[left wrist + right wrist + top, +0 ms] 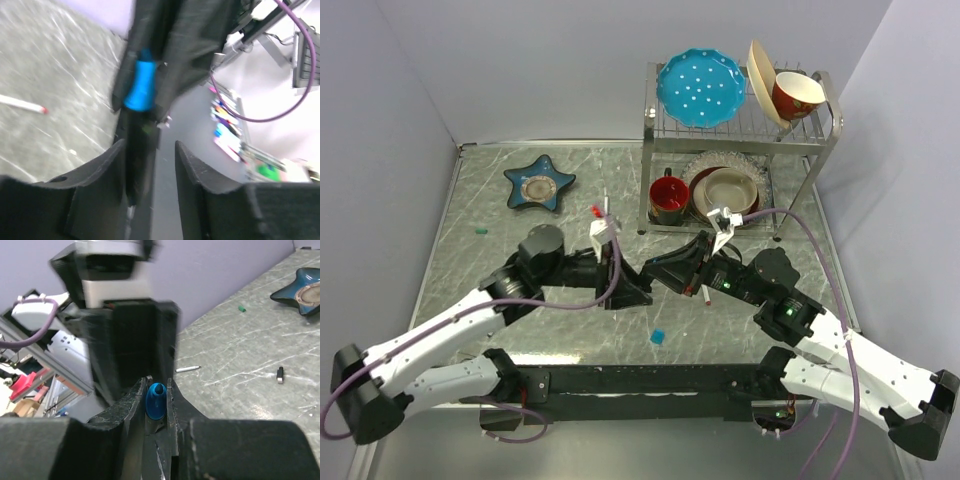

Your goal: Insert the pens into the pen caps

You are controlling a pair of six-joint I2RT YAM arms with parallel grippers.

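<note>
Item: pen-and-cap set on a grey marbled surface [470, 275]. Pens counted: one black marker [136, 170] with a blue end, held in the air at the centre where the two arms meet; one red-tipped pen [22, 104] lying flat; one thin white pen [187, 369] lying flat, and it cannot be told whether this is the same pen. Caps counted: three, all loose on the surface and well apart. One blue cap [658, 337] lies at 6 o'clock of the meeting claws, one teal cap [480, 231] at 9 o'clock, and one black cap [280, 374] shows in the right wrist view only. Right claw [156, 387]: clamped on the marker's blue end. Left claw [150, 146]: jaws apart, with the marker's black body against one finger and a gap to the other. Other stock: one star-shaped dish [539, 183] at 11 o'clock; one wire dish rack [810, 160] at 1 o'clock with one blue plate [700, 88], one cream plate [761, 70], one red bowl [797, 95] and one red mug [669, 196].
</note>
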